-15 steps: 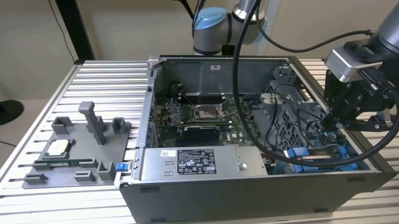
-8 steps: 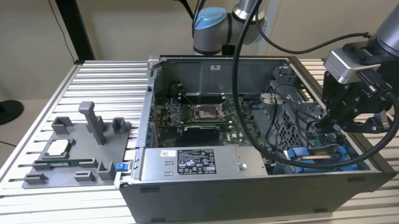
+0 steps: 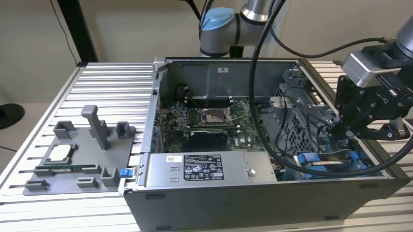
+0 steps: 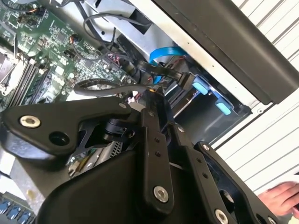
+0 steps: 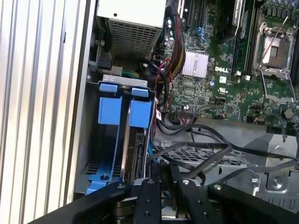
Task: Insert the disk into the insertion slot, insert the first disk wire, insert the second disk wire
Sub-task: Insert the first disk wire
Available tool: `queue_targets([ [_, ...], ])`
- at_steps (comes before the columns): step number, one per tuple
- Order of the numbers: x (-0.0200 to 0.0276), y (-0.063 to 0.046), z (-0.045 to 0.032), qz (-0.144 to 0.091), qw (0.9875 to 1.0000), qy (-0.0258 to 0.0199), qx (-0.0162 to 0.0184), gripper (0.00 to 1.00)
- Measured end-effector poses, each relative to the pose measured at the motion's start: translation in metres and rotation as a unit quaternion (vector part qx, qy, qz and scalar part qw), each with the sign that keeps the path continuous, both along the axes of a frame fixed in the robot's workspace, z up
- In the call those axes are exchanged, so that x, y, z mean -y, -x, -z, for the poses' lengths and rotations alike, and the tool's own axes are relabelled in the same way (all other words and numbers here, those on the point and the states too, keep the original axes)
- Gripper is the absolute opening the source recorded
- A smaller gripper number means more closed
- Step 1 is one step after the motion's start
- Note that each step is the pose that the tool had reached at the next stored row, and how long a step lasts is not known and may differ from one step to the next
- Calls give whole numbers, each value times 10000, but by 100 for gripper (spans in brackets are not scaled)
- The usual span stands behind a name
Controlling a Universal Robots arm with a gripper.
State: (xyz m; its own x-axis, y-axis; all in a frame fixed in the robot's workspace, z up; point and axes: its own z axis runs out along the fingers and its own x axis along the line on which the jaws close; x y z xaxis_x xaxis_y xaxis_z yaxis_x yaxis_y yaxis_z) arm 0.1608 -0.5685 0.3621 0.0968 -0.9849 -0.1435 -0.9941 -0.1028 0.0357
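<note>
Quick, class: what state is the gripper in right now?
Gripper: closed, apparently on the end of a black wire.

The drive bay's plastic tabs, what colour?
The plastic tabs are bright blue, clearest in the first wrist view.

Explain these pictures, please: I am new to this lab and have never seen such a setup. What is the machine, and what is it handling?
The machine is a robot arm with a grasping tool at its end. The exterior view looks on from off the arm; both wrist views ride on the arm, looking past the tool. On the slatted table stand an open computer case and a grey plate holding small parts. The tool reaches into the case, among black wires, close to the insertion slot with blue rails. Whether it holds anything, I cannot tell.
</note>
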Motion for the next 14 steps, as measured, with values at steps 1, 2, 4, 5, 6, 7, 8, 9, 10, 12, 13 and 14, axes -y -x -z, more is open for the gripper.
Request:
queue_targets([
  [1,4,-28,0,0,10000,2,-43,0],
  [2,10,-54,0,0,10000,5,-88,0],
  [4,25,-99,0,0,9998,12,-178,0],
  [5,40,-114,-1,0,9998,14,-220,0],
  [6,60,-126,0,0,9997,15,-260,0],
  [7,86,-134,0,0,9996,15,-293,0],
  [8,115,-138,0,0,9995,16,-317,0],
  [9,144,-138,0,0,9995,16,-331,0],
  [10,165,-139,1,2,9994,16,-344,0],
  [12,183,-144,6,2,9993,26,-378,0],
  [13,184,-146,13,3,9992,32,-391,0],
  [14,185,-146,17,4,9992,40,-398,0],
])
